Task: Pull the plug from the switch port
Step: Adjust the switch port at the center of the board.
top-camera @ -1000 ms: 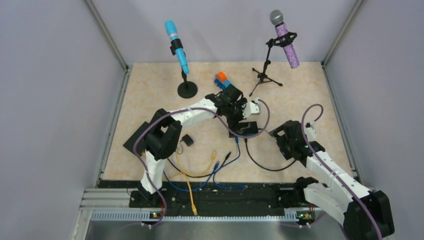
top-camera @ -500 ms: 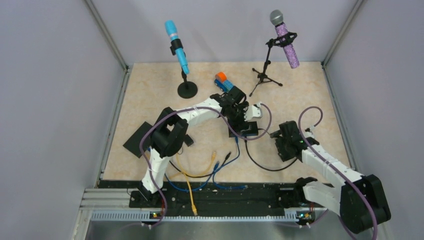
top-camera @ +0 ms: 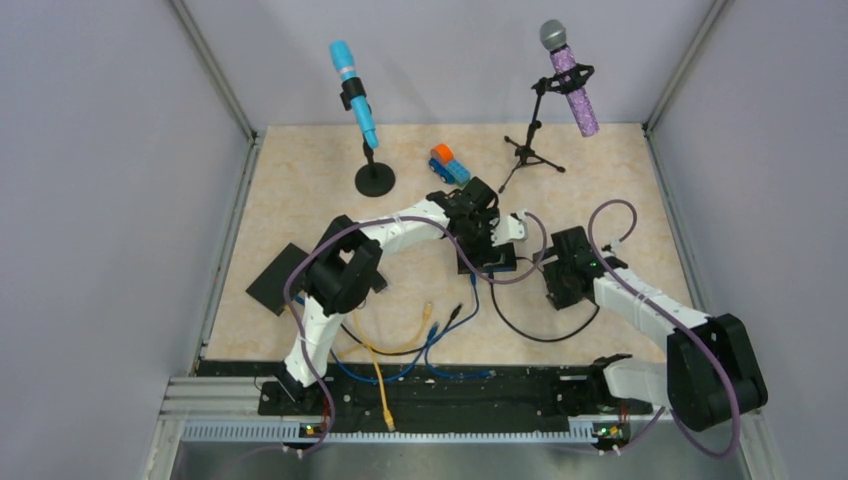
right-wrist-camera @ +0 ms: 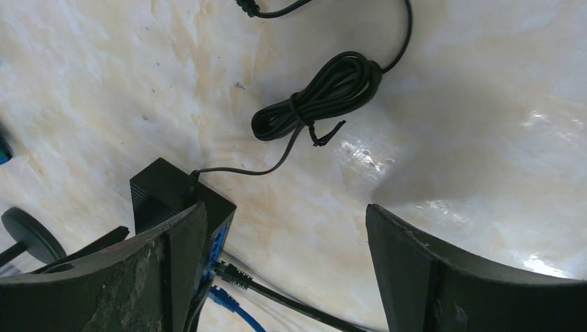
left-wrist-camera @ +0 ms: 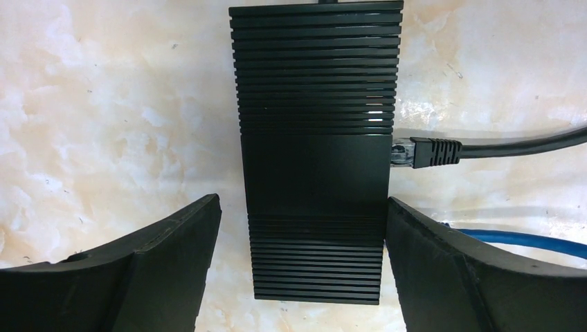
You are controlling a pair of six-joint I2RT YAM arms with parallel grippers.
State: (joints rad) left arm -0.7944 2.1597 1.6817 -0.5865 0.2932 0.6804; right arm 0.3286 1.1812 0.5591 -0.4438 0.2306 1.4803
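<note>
Black switch (left-wrist-camera: 315, 173) straddled by wide left tool (left-wrist-camera: 302, 202); plug (left-wrist-camera: 432, 151) seated; right tool (right-wrist-camera: 285, 207) wide, empty.

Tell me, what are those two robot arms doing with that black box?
They are getting ready to unplug a cable. The left arm has its open jaws on either side of the black ribbed switch box, with no firm squeeze showing. The black cable plug sits in the box's side port. The right arm hovers close by with open jaws, holding nothing.
</note>
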